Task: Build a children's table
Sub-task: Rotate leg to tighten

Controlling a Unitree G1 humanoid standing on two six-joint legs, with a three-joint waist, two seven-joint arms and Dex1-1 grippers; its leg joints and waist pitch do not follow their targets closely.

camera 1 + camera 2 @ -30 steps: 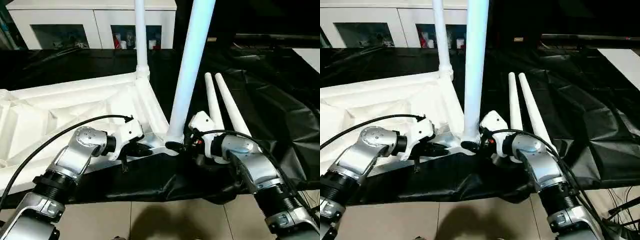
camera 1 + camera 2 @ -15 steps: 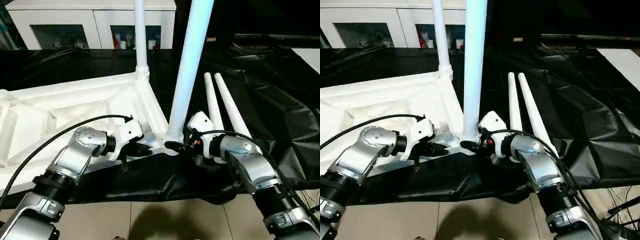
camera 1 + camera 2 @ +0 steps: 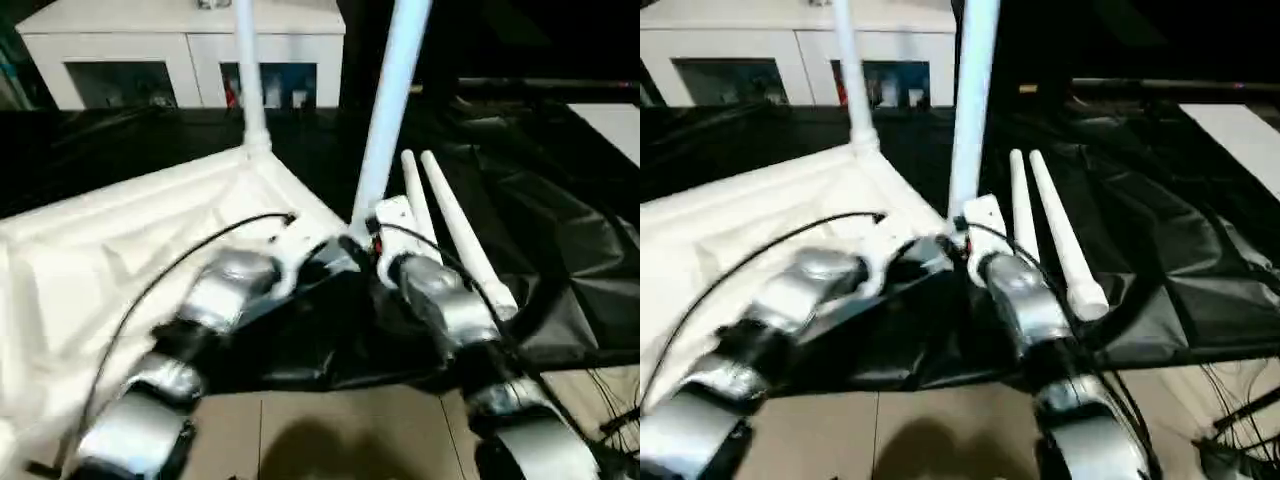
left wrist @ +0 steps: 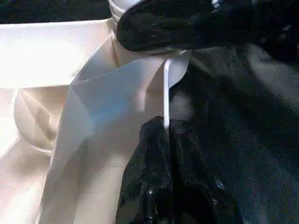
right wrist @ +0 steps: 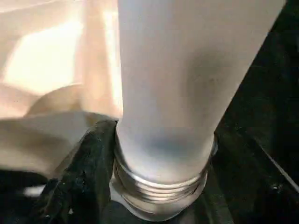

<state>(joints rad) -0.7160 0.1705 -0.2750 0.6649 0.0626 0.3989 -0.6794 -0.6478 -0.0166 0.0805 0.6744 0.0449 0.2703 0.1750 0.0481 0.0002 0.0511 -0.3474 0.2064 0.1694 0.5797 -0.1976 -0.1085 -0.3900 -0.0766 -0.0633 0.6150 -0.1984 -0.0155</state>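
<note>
Tabletop [image 3: 120,250] rim in left pincer [image 4: 166,140].

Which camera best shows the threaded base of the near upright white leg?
The right wrist view: the near white tube leg's threaded base sits close up, its threads still exposed. The head views show its shaft, base hidden behind the grippers. The left wrist view glimpses it.

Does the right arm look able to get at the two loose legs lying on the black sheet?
Probably yes: the loose legs lie uncovered just beside the right gripper, which is now around the upright leg.
</note>
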